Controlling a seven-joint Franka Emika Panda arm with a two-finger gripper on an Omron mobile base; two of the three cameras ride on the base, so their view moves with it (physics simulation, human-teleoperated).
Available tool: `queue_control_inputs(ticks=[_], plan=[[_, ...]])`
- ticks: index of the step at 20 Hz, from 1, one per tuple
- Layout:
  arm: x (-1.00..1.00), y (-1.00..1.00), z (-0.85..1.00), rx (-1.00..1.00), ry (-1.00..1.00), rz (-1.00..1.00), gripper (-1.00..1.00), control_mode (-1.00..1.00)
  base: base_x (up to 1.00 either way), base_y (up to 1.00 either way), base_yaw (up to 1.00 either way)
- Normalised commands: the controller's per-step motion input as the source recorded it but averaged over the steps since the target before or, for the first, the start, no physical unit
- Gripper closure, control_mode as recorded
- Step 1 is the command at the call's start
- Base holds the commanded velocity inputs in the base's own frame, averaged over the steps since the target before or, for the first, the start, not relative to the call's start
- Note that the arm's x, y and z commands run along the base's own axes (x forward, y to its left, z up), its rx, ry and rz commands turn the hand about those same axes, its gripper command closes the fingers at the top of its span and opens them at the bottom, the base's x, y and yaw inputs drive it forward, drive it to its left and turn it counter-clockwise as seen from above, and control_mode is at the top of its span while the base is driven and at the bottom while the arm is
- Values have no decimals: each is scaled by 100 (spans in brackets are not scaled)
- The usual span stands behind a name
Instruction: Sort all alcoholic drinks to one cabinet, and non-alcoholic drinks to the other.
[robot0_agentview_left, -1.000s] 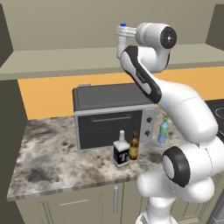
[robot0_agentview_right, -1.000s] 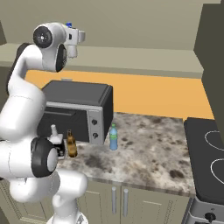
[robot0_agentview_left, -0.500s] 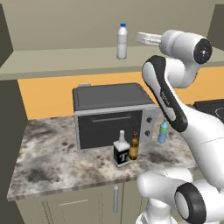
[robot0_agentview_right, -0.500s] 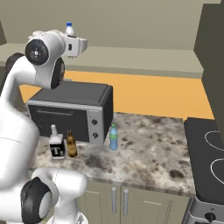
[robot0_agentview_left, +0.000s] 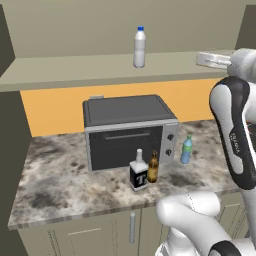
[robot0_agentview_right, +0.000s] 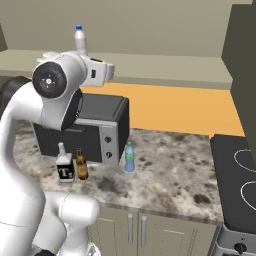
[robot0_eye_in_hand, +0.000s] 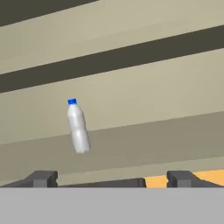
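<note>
Now, jaws: the gripper (robot0_eye_in_hand: 111, 178) stands wide apart with nothing between the fingers, held high at cabinet-shelf level.
Nearest thing: in the hand view the white blue-capped bottle (robot0_eye_in_hand: 78, 127) sits at about 11 o'clock from the jaws, well apart from them, upright on the open cabinet shelf (robot0_agentview_left: 75, 67).
Done: judging by how things lie, 1 of 4 drinks is placed; that white bottle, a non-alcoholic drink, stands on the shelf above the toaster oven (robot0_agentview_left: 127, 130).
Left, non-alcoholic: the blue green-topped bottle (robot0_agentview_left: 186, 149) stands on the counter (robot0_agentview_left: 60, 185), at 3 o'clock of the oven and just beside its knob side; it likely belongs up beside the white one.
Left, alcoholic: the square "T" bottle (robot0_agentview_left: 138, 172) and the brown beer bottle (robot0_agentview_left: 153, 168) stand side by side, near touching, on the counter at 6 o'clock of the oven front; both probably go to the other cabinet.
Progress: roughly 1 quarter through, by my reckoning.
Surroundings: an orange backsplash (robot0_agentview_right: 180, 107) runs behind the counter; a dark cooktop (robot0_agentview_right: 235, 175) lies at 3 o'clock of the counter in the right base view.
In the way: the oven crowds all 3 remaining bottles, and the 2 alcoholic ones stand so close that gripping 1 could tip the other.
Second cabinet: which one it is, I cannot tell.
</note>
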Motion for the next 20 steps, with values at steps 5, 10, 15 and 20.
queue_control_inputs(ticks=[5, 10, 15, 20], plan=[[-82, -55, -60, 0, 0, 4, -100, -100, 0, 0, 0], [-21, -27, -60, 0, 2, 9, -100, -100, 0, 0, 0], [14, -3, -53, 0, 2, 19, -100, -100, 0, 0, 0], [19, -21, -46, 0, 0, 28, -100, -100, 0, 0, 0]])
